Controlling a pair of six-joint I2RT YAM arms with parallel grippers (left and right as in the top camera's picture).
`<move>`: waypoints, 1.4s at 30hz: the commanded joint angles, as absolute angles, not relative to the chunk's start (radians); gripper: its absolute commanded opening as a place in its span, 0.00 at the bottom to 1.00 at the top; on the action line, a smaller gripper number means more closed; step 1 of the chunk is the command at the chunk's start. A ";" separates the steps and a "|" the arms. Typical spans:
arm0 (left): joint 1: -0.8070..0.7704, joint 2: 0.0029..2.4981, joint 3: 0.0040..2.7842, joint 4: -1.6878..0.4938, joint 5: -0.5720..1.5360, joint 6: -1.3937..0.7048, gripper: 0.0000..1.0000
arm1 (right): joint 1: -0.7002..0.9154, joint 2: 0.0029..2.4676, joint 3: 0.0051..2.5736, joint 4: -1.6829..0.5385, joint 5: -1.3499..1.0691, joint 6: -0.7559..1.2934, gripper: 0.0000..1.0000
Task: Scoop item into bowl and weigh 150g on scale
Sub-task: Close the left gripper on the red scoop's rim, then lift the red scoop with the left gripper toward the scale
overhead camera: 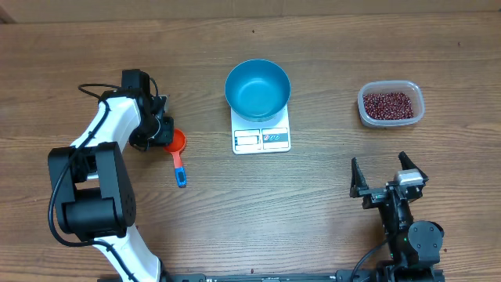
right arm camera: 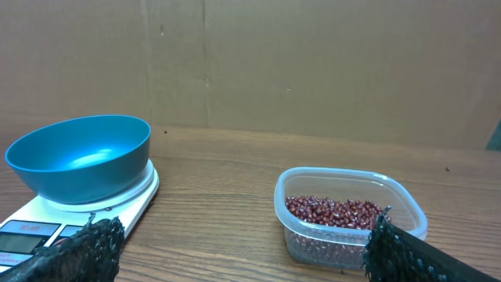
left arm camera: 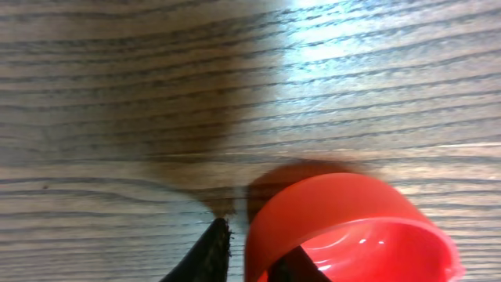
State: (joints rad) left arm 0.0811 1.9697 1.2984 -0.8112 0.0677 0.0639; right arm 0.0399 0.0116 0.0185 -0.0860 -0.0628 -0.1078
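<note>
Red scoop (left arm camera: 344, 227) lies right under the left gripper (left arm camera: 257, 254), whose fingers stand close together astride its wall, one inside, one outside; whether they pinch it I cannot tell. The right gripper (right arm camera: 243, 243) gapes wide, empty. Ahead to its right sit the beans (right arm camera: 333, 210) in a clear tub (right arm camera: 411, 205). Ahead to its left, between scoop and tub, the blue bowl (right arm camera: 78, 157) stands on the white scale (right arm camera: 135, 200).

Bright glare on table (left arm camera: 376, 47), dark shadow, blurred red scoop (left arm camera: 352, 227), left hand (left arm camera: 254, 254)
</note>
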 commanded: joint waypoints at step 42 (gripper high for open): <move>0.086 1.974 1.762 -1.298 0.413 -0.366 0.04 | 0.044 0.003 0.009 -0.081 -0.053 -0.102 1.00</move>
State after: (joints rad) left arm 0.0811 1.9717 1.7382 -1.2831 0.3702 -0.2741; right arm 0.0399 0.0116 0.0185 -0.0856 -0.0628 -0.1078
